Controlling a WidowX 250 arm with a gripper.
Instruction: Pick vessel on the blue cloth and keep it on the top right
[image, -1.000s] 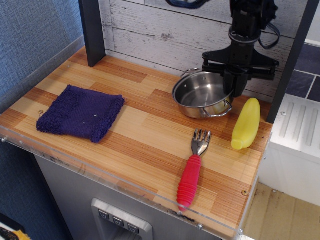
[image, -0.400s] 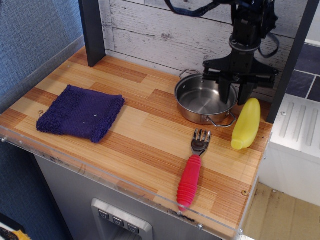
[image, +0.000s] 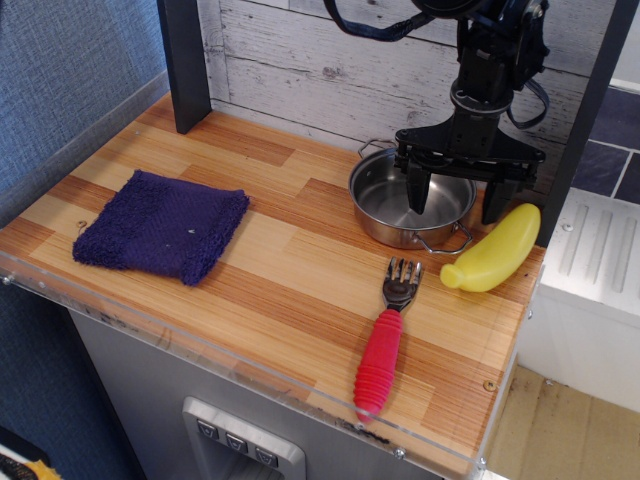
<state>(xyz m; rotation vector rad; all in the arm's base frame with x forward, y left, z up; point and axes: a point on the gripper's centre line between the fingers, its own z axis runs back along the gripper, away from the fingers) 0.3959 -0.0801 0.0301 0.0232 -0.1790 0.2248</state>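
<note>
Currently, operator, your counter holds these items, placed relative to the gripper (image: 456, 194).

Gripper: black, hanging from above at the far right of the counter, fingers spread wide and holding nothing. One finger (image: 417, 186) hangs over the bowl of the vessel; the other (image: 493, 199) hangs outside its rim, on the side of the yellow toy banana.

Vessel (image: 410, 200): shiny steel pot with wire loop handles, upright on bare wood directly below the gripper, close to the white plank wall (image: 300, 60).

Blue cloth (image: 162, 224): dark knitted square, flat, well apart from the gripper at the opposite end of the counter, nothing on it.

Yellow toy banana: lying on its side just beside the outer finger, at the counter edge.

Fork (image: 385, 343): red handle, metal tines pointing toward the vessel, near the gripper on the front side.

Wood-plank counter (image: 300, 270): striped.
</note>
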